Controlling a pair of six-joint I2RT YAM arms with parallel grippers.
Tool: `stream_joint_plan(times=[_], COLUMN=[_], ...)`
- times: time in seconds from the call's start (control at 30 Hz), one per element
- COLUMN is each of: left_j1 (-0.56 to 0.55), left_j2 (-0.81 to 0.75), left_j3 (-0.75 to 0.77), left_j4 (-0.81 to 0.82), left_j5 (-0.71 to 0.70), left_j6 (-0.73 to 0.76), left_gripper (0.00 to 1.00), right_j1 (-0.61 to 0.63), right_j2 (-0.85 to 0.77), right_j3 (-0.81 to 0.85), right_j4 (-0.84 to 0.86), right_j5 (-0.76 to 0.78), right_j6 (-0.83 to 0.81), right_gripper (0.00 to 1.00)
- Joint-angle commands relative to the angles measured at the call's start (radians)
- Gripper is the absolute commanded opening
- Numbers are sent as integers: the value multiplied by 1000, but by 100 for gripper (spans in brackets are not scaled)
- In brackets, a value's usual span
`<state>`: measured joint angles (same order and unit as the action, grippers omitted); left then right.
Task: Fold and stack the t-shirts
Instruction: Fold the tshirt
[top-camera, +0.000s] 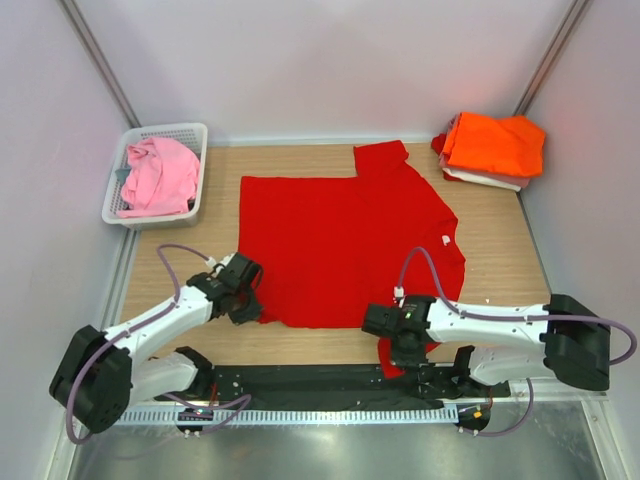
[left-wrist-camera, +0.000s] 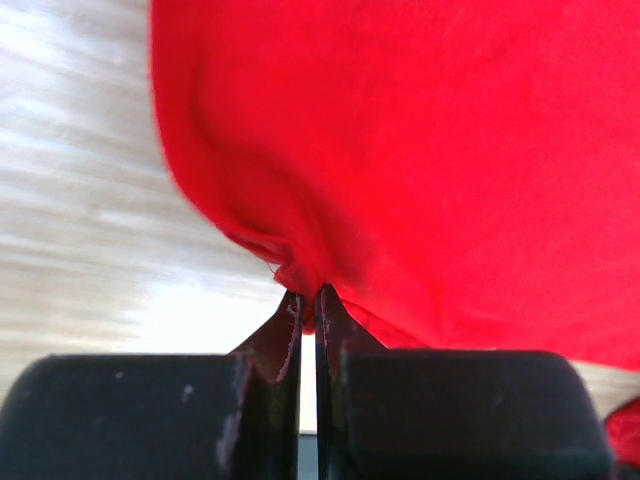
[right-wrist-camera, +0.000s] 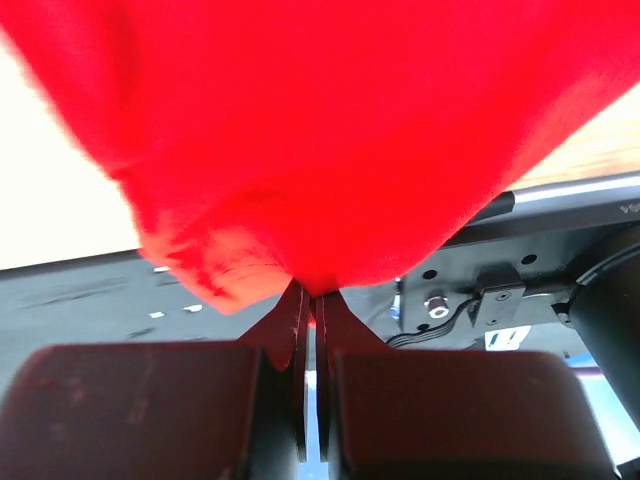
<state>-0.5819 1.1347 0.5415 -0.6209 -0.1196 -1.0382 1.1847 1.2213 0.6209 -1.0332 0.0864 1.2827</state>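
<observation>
We see the red t-shirt (top-camera: 340, 240) as soft matt cloth, like the orange t-shirt (top-camera: 495, 145) far right and the pink t-shirt (top-camera: 160, 175) far left. The table (top-camera: 500, 260) is pale smooth wood, the basket (top-camera: 190, 135) white perforated plastic. The left gripper (left-wrist-camera: 308, 296) has matt black, scuffed fingers (left-wrist-camera: 280, 345).

Left wrist view blurs the table (left-wrist-camera: 70, 200) — white mark (top-camera: 446, 240) on red t-shirt (top-camera: 340, 240) too small to read.

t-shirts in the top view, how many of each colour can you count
red t-shirt: 2, one spread on the table, one showing at the edge of the far-right stack
orange t-shirt: 1, on top of the far-right stack
white t-shirt: 1 edge showing under the orange one; more may be hidden
pink t-shirt: 1, crumpled in the basket
total: at least 5 visible
</observation>
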Motion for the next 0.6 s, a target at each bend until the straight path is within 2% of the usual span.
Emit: stream_joint_plan(times=[0.0, 0.13, 0.27, 0.57], left_j1=[1, 1, 10, 95], left_j2=[-76, -113, -127, -72], left_j3=[52, 106, 150, 261], left_j4=[-95, -193, -237, -287], left_j5=[-9, -12, -8, 17], left_j6=[20, 36, 61, 145], left_gripper=[0, 0, 0, 0], right_j1=[6, -14, -83, -304], right_j2=[-42, -36, -14, 93], right_j3=[92, 201, 284, 483], right_j4=[-65, -158, -134, -58], right_j5=[107, 225, 309, 409], right_j6=[3, -19, -89, -443], right_gripper=[1, 1, 1, 1])
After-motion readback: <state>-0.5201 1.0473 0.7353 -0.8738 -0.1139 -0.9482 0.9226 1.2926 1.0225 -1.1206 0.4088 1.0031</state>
